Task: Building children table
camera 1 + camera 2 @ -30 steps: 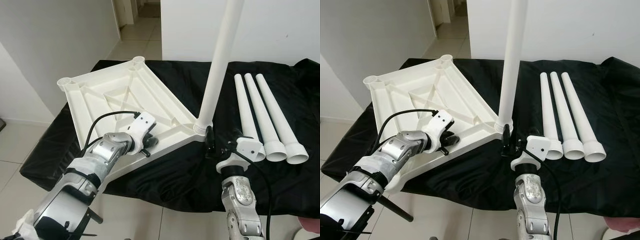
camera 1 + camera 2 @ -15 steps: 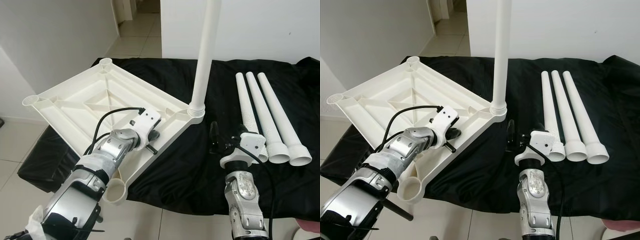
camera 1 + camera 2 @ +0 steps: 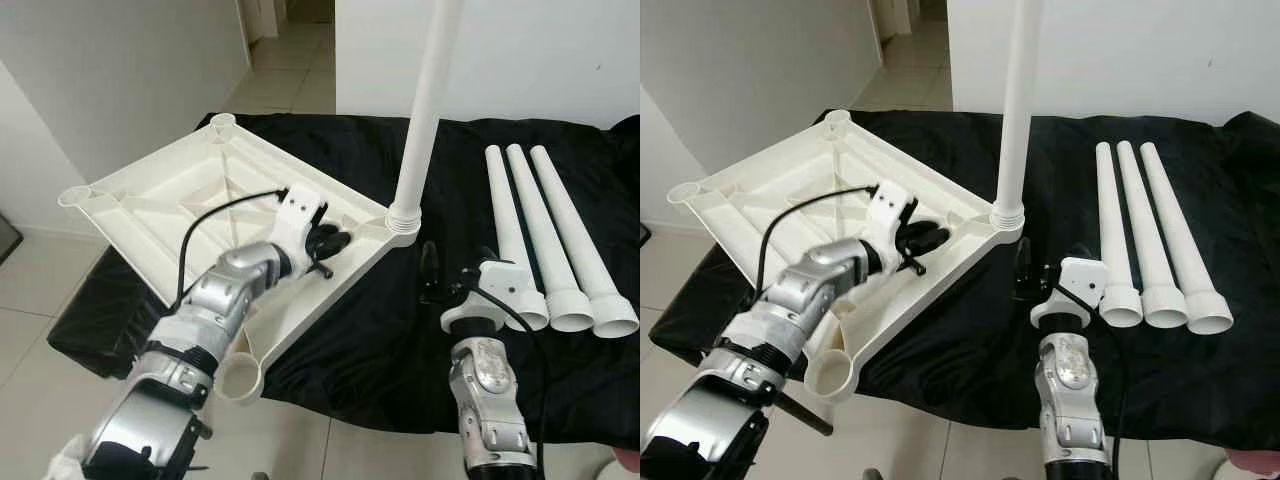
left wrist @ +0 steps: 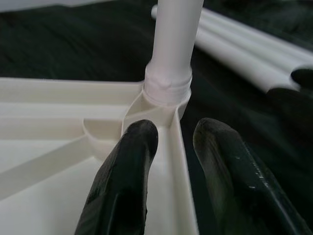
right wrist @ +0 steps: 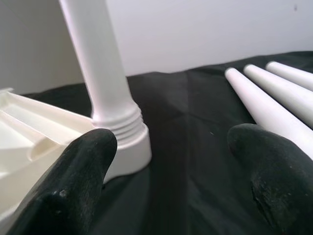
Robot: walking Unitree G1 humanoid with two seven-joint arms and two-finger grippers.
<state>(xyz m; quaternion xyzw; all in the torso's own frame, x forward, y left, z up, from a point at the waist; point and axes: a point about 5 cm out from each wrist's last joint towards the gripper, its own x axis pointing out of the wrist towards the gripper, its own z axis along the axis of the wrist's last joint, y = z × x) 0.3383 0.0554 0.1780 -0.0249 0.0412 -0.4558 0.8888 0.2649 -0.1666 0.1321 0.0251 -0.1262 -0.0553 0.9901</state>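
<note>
The left gripper (image 3: 335, 243) moves open above the upturned white tabletop (image 3: 170, 200) at its rim, beside the fitted leg (image 3: 425, 110); the right gripper (image 3: 432, 275) waits open nearby. Stiff, light, slippery plastic—best held by the ribs.

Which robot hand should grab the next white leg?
Probably the right. The right gripper is open, empty and close beside the three loose legs on the black cloth. The left gripper is moving above the tabletop edge, farther from them.
</note>
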